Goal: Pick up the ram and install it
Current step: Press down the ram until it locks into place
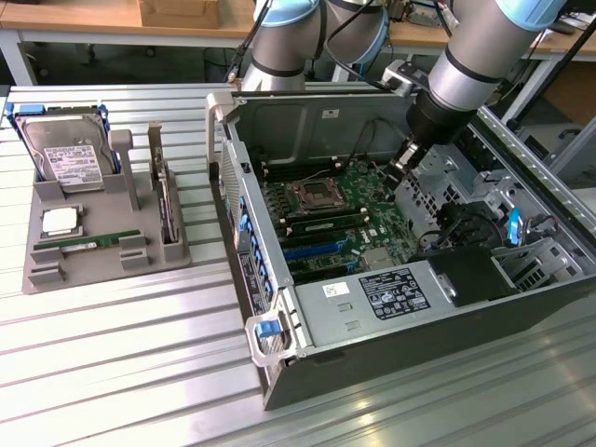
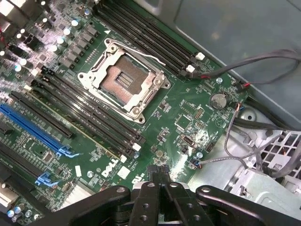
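Observation:
The ram [image 1: 88,242], a thin green stick, lies flat in a groove of the grey fixture tray [image 1: 93,207] on the exterior view's left, far from the arm. My gripper [image 1: 400,170] hangs inside the open computer case [image 1: 307,116], low over the green motherboard [image 1: 372,223] on the side towards the drive bays. In the wrist view its black fingers [image 2: 162,181] are pressed together with nothing between them, above the board's edge. The empty processor socket [image 2: 123,80] and the long black memory slots [image 2: 89,117] lie ahead of them.
The tray also holds a hard drive [image 1: 63,149], a silver processor chip [image 1: 60,222] and an upright dark expansion card [image 1: 166,200]. A green stick [image 1: 326,226] seems to stand in one slot beside the socket. Loose wires [image 2: 244,136] run near the gripper.

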{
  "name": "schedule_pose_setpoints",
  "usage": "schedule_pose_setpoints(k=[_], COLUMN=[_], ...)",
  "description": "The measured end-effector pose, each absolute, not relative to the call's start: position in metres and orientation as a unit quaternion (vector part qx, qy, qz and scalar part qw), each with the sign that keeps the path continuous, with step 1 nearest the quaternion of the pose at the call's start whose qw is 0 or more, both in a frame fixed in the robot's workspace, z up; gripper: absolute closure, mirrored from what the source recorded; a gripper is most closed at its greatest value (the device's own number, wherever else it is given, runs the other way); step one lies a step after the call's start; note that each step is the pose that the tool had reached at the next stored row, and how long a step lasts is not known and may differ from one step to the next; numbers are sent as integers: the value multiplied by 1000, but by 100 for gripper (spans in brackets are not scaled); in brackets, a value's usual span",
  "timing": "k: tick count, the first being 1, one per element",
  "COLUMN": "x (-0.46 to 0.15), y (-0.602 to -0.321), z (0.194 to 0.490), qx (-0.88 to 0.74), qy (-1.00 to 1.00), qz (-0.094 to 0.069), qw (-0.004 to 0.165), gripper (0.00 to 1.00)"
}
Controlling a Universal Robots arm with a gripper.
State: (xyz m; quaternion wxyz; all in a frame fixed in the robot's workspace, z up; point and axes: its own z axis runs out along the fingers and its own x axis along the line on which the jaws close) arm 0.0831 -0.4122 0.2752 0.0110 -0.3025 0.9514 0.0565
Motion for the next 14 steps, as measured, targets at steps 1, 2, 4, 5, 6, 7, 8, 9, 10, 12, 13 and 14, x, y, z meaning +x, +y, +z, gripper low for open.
schedule_pose_setpoints(k=[1,2,4,5,6,7,8,9,10,12,13,14], x=[83,83,83,83,83,83,83,83,83,83,83,83], y=[-412,-412,-412,-412,-412,-412,-412,-412,-412,-412,-412,-412], z=[275,275,275,275,275,275,275,275,275,275,275,275], qx=[-295,-288,-272,-266,-259,-252,-243,-234,-217,-188,-174,-160], qy=[954,956,961,962,964,966,968,971,975,980,983,985], qz=[56,56,56,56,56,56,56,55,55,55,54,54], qw=[11,12,13,13,14,14,14,15,16,18,18,19], gripper=[90,90,90,90,90,90,90,90,90,90,90,90])
